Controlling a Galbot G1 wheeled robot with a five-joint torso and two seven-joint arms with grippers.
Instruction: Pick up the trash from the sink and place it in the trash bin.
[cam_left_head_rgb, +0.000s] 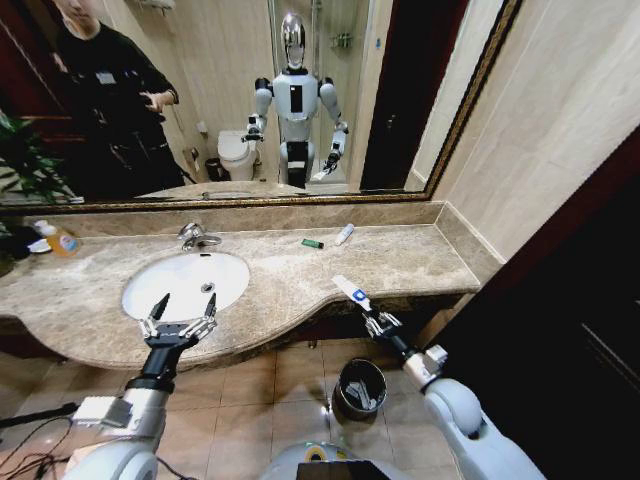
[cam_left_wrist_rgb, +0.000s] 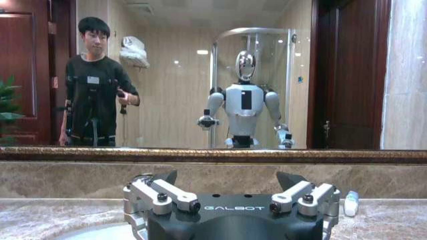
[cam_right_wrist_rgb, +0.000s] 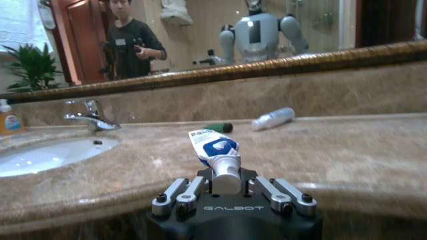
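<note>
A: Right wrist view, entry one: the right gripper (cam_right_wrist_rgb: 227, 184) is pinched on the capped end of a white squeeze tube with a blue mark (cam_right_wrist_rgb: 215, 150). Long axis runs straight out from the fingers toward the mirror, flat crimped end farthest from the gripper and tilted slightly up.

B: Head view agrees. The tube (cam_left_head_rgb: 352, 291) sits at the front edge of the beige-brown marble counter (cam_left_head_rgb: 400, 262), right gripper (cam_left_head_rgb: 377, 320) just off that edge. The small round shiny metal bin (cam_left_head_rgb: 361, 389) stands on the floor below it.

A: Left side?

B: The left gripper (cam_left_head_rgb: 180, 312) hovers with fingers spread over the front rim of the oval white basin (cam_left_head_rgb: 186, 282), holding nothing.

A: Other pieces: a small white tube (cam_left_head_rgb: 343, 234) lies near the back wall, long axis diagonal; a tiny green piece (cam_left_head_rgb: 312, 243) lies just beside it. The chrome tap (cam_left_head_rgb: 196, 236) stands behind the basin.
</note>
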